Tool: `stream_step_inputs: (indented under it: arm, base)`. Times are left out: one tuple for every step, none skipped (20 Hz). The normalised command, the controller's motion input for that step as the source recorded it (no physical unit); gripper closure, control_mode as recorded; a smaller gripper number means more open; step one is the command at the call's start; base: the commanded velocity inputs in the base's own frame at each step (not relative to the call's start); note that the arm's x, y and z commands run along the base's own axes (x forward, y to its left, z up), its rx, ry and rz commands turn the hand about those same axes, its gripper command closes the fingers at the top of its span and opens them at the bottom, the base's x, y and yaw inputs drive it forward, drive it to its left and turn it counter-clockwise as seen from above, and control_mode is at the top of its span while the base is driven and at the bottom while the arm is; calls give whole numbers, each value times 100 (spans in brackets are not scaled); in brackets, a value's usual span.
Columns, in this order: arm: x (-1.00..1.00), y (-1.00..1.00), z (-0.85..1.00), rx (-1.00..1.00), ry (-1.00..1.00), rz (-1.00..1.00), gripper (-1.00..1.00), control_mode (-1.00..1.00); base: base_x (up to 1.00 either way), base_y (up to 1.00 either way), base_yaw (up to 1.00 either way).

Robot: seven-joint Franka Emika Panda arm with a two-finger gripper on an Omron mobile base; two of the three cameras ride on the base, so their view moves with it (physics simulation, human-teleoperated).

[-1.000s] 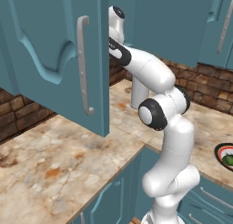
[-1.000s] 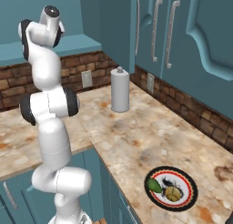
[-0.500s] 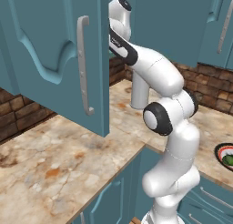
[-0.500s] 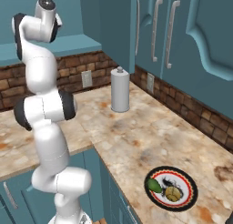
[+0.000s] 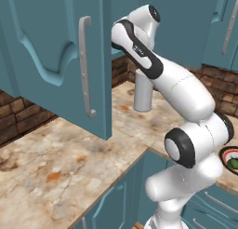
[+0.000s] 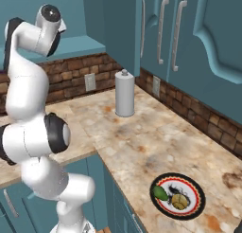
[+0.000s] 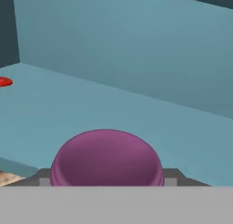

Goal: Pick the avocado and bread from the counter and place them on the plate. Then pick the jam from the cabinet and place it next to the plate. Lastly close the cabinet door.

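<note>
The plate was noted at the lower right of the right base frame, on the counter, with the avocado and the bread already lying on it, so the first step was judged done and the jam step was judged to be in hand. The arm was seen reaching up into the open cabinet, its wrist at the upper middle of the left base frame and the upper left of the right base frame. In the hand view the jam was recorded at the bottom centre, very close to the camera, held between the gripper's fingers and being carried out of the cabinet; only its purple domed top could be made out, the lower body being cut off. Two small grey finger tips were seen just beside the jar, one on each side. The gripper was read as partly open and straddling the jar, with the jar gripped between the tips. The next move was judged to call for keeping the grip on the jar and drawing it further out of the cabinet, past the open cabinet door, which hung at the upper left of the left base frame. A small red thing at the left edge of the hand view was cut off and could not be identified. A grey paper-towel roll stood on the counter by the brick wall.
</note>
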Motion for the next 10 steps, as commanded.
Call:
stream_step_inputs:
  arm:
    - [-96,-44,0,8,-10,0,100,-100]
    - [-89,-40,7,7,-4,0,100,-100]
    - [-85,-34,13,6,0,0,100,-100]
    - [-82,-31,14,6,0,0,100,-100]
    - [-83,-30,13,7,0,0,100,-100]
    - [-79,-28,15,7,0,0,100,-100]
    - [-78,-29,21,7,1,0,100,-100]
    - [-71,-32,25,7,4,0,100,-100]
    - [-69,-32,27,6,5,0,100,-100]
    - [-69,-30,28,5,6,0,100,-100]
  base:
    - [0,0,0]
    - [0,0,0]
    - [0,0,0]
    - [0,0,0]
    - [0,0,0]
    - [0,0,0]
    - [0,0,0]
    - [0,0,0]
    - [0,0,0]
    - [0,0,0]
